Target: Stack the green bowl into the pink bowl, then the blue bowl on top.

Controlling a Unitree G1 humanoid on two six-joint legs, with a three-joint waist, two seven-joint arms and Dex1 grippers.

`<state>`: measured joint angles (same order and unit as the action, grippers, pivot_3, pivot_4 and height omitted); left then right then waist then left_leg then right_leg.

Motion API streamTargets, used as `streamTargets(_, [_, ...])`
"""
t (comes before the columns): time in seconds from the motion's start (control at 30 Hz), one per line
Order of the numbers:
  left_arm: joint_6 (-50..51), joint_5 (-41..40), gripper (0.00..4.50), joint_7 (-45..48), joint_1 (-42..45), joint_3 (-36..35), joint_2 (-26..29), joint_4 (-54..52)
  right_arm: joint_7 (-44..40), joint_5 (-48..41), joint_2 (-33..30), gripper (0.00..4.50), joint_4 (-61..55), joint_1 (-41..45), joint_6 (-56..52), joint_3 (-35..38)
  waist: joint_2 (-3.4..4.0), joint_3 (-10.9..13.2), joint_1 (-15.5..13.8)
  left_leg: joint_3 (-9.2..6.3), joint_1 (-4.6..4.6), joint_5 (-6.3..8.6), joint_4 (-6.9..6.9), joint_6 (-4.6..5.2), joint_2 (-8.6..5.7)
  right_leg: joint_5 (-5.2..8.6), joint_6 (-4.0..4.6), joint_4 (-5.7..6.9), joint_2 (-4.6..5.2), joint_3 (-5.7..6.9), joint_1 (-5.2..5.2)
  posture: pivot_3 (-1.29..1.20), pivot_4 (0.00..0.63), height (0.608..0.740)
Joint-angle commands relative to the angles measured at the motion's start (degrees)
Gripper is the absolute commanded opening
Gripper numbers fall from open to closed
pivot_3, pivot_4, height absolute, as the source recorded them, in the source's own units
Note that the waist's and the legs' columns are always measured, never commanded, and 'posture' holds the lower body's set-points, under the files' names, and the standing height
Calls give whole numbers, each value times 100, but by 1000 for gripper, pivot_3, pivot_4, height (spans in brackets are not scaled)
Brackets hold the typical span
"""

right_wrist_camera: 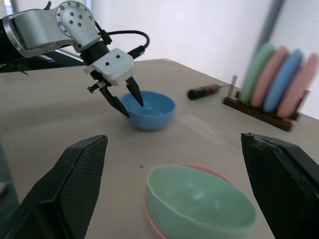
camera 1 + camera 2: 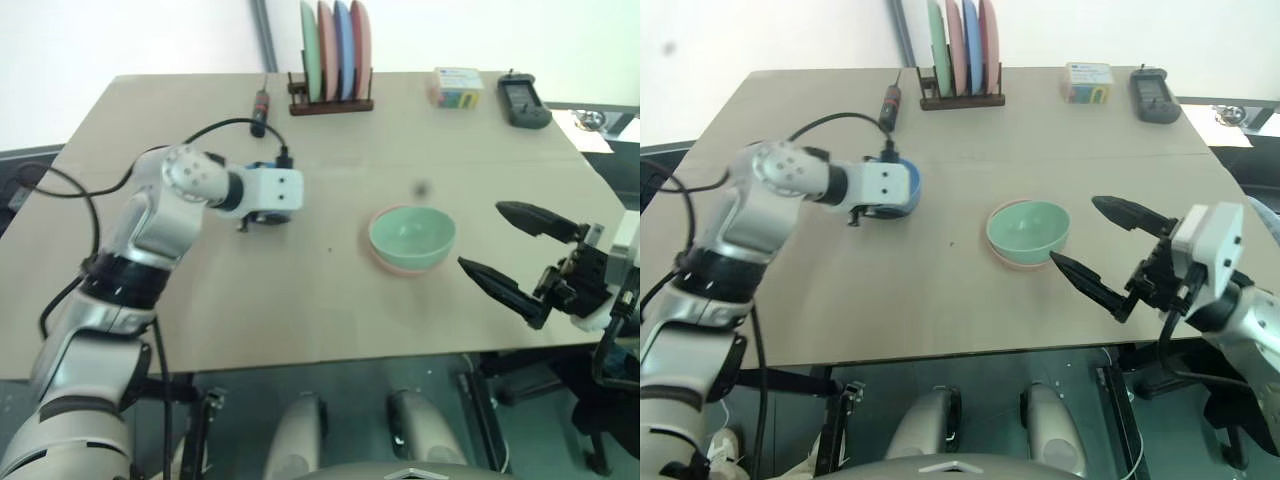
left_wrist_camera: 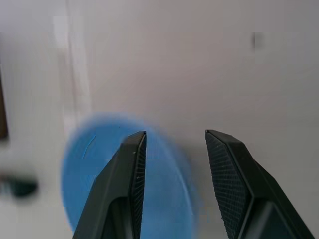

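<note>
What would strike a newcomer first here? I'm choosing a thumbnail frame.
The green bowl nested in the pink bowl mid-table draws the eye. Next, the left gripper, fingers apart, poised over the blue bowl to their left. A rack of coloured plates stands at the far edge.

Well beyond the left gripper (image 1: 123, 99), at the surface's (image 2: 300, 310) far edge, a wooden rack (image 2: 331, 103) holds four upright plates (green, pink, blue, pink), a screwdriver (image 2: 261, 105) beside it.
</note>
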<state>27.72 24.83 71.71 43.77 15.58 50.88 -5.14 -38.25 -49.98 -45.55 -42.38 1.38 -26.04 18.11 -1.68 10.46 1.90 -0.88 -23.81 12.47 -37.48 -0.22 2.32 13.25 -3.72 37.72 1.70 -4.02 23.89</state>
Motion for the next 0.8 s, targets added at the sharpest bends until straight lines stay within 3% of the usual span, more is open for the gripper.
streamTargets(0.03, [1011,656,1985,-439,-175,-116,69,-680,-477,139,-28,4500,472,498,122,-347,-1,-1,-92,-3,-1,0,0,0,-4,1,-1,-3,1,0,-3,0,150,740])
streamTargets(0.33, [1625,1172,1985,-796,-282,441,-330,-967,-1095,317,-7,4500,1025,1062,121,-638,-1,0,-104,-9,0,0,0,0,-3,-22,-3,-1,-1,4,-5,0,150,740])
streamTargets(0.73, [1119,1132,1985,-1184,18,698,-750,-232,-924,485,86,4500,1003,1017,25,-485,-1,0,-109,-8,2,0,-1,0,-4,-23,-2,4,-1,3,-4,0,150,740])
streamTargets(0.8, [954,1099,1491,-1300,61,710,-818,-62,-867,475,99,4500,940,968,6,-474,-1,0,-109,-8,2,0,-1,0,-4,-23,-2,5,-1,4,-4,0,150,740])
